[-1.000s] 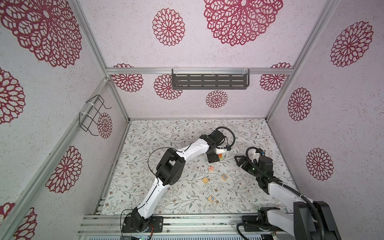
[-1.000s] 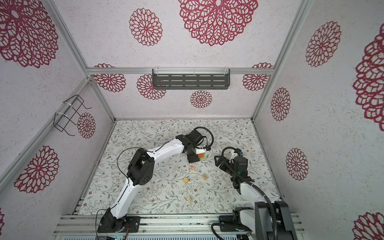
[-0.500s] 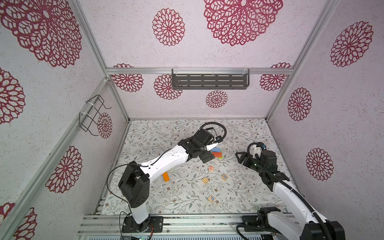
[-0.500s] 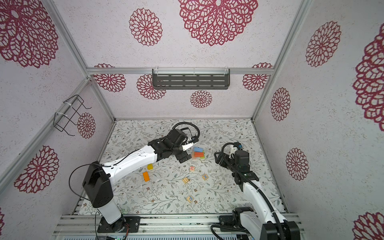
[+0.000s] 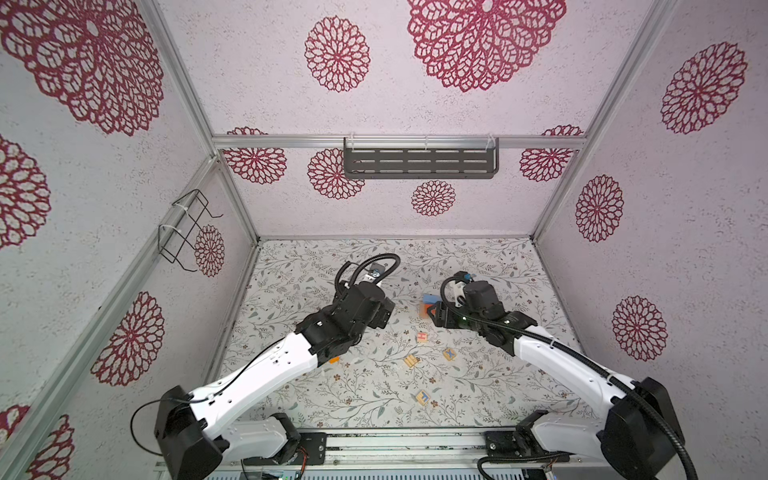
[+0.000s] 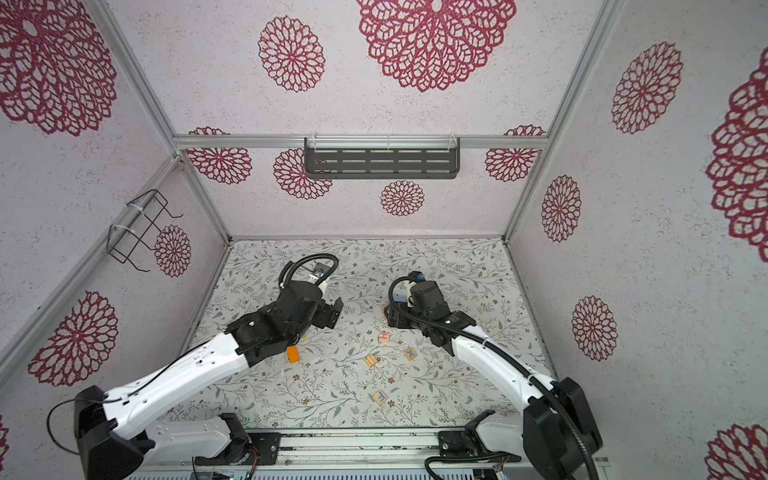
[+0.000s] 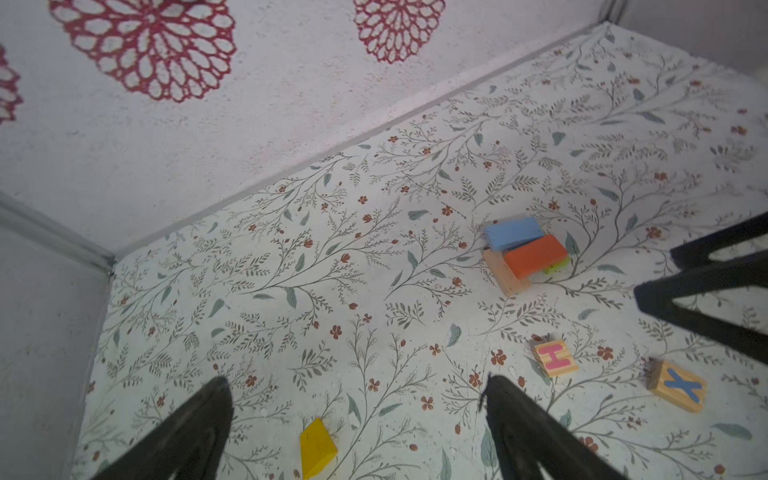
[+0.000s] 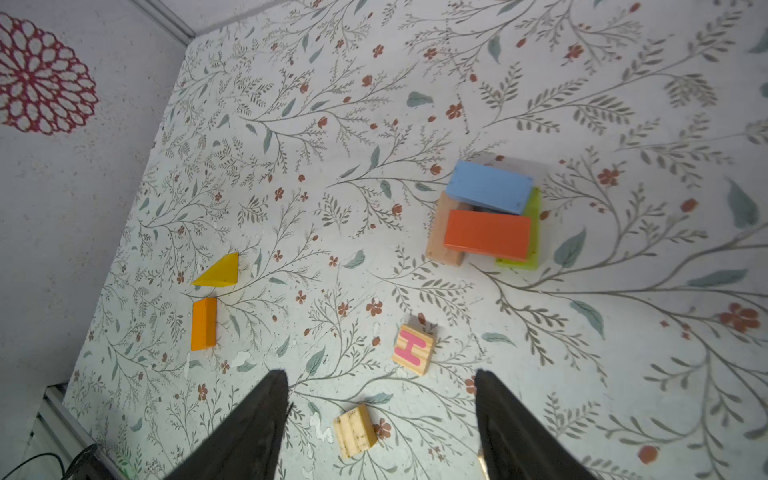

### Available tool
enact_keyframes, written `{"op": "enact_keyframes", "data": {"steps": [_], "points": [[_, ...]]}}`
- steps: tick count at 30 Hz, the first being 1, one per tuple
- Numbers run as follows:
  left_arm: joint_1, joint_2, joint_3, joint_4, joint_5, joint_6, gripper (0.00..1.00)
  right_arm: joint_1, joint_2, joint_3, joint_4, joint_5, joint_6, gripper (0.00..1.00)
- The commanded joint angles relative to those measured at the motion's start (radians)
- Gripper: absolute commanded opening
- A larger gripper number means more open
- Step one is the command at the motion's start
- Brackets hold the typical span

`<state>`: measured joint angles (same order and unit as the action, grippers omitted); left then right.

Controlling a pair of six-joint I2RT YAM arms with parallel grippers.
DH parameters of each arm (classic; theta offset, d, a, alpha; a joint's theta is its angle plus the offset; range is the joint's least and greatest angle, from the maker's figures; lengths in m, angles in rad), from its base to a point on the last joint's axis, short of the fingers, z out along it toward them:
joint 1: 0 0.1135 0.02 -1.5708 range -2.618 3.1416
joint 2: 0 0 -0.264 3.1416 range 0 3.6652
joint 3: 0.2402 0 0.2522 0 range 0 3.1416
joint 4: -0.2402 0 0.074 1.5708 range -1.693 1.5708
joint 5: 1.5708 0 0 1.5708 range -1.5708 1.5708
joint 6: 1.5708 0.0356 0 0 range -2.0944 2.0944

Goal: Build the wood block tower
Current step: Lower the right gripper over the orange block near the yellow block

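Crosswise atop the tan bar [image 8: 441, 243], orange bar [image 8: 487, 234] and blue bar [image 8: 490, 187] lie parallel.

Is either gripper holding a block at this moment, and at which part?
Nothing is held. The left gripper and the right gripper both stand open and empty above the table.

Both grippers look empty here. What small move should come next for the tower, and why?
Probably bring the right gripper over to the yellow wedge: its jaws stand open and empty, with the wedge lying loose on the table off to the left in the right wrist view. The tower is topped only by a blue bar and an orange bar.
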<state>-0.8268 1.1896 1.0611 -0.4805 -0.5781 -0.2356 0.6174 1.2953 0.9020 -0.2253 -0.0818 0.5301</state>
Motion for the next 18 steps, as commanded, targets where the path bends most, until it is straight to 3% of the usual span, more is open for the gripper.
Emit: {"op": "enact_keyframes", "data": {"steps": [1,7,13,18], "points": [[0.037,-0.090,-0.038,-0.063,-0.085,-0.216,0.97,0.083,0.076,0.092,-0.057,0.083,-0.021,0.73],[0.092,-0.296,-0.083,-0.278,-0.198,-0.421,0.97,0.243,0.276,0.237,-0.067,0.144,-0.006,0.73],[0.152,-0.541,-0.147,-0.463,-0.164,-0.536,0.97,0.371,0.479,0.430,-0.101,0.176,-0.003,0.75],[0.167,-0.647,-0.160,-0.596,-0.123,-0.599,0.97,0.450,0.629,0.585,-0.159,0.202,-0.015,0.77]]}}
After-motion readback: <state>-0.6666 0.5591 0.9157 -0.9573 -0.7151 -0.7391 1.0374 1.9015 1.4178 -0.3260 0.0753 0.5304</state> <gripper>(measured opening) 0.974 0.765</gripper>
